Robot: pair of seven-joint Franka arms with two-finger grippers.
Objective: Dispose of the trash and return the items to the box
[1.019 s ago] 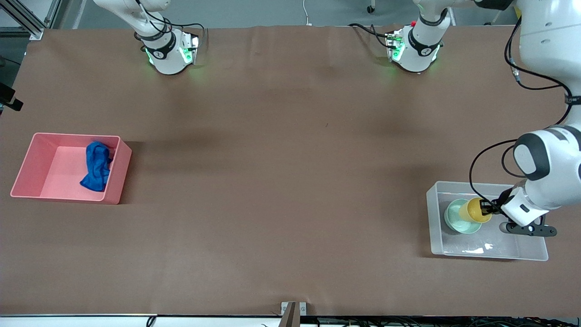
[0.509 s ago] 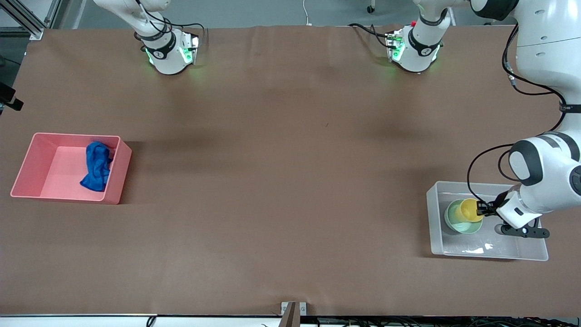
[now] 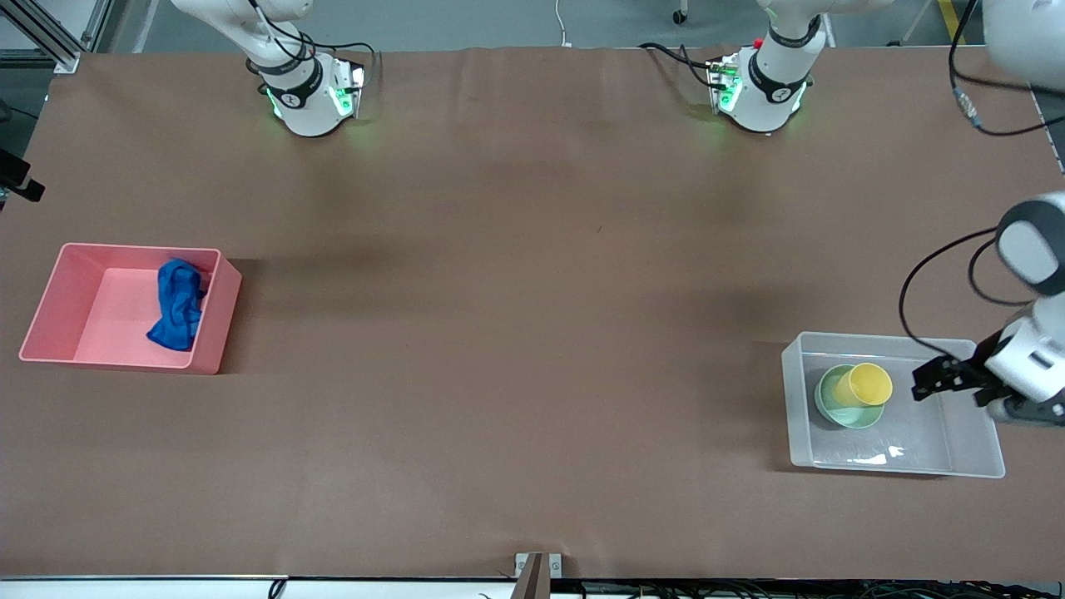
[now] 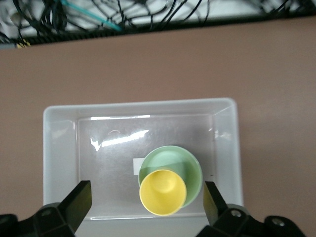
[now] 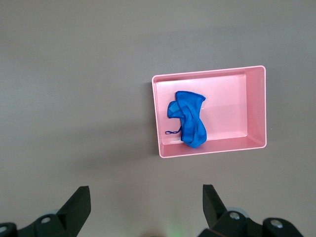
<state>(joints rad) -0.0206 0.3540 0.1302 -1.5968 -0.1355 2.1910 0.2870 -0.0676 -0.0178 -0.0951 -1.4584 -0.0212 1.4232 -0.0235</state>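
The yellow cup [image 3: 865, 385] sits in the mint-green bowl [image 3: 844, 408] inside the clear box [image 3: 874, 338]. My left gripper [image 3: 932, 380] is open and empty, up over the box, beside the cup and apart from it. In the left wrist view the cup [image 4: 163, 192] and bowl [image 4: 185, 163] show between the open fingers of my left gripper [image 4: 146, 193], down in the box [image 4: 59, 148]. The blue rag [image 3: 176, 304] lies in the pink bin [image 3: 50, 293]. My right gripper [image 5: 146, 193] is open and empty, high over the table; the front view shows only its black tip, at the left edge.
A white sticker [image 4: 137, 166] shows on the box's bottom beside the bowl. The right wrist view shows the pink bin [image 5: 256, 106] with the rag [image 5: 188, 118] from high up. The two arm bases [image 3: 308, 104] [image 3: 761, 96] stand along the table's back edge.
My left gripper has opened and let go of the yellow cup, then risen and drawn away toward the left arm's end. The cup now rests in the bowl.
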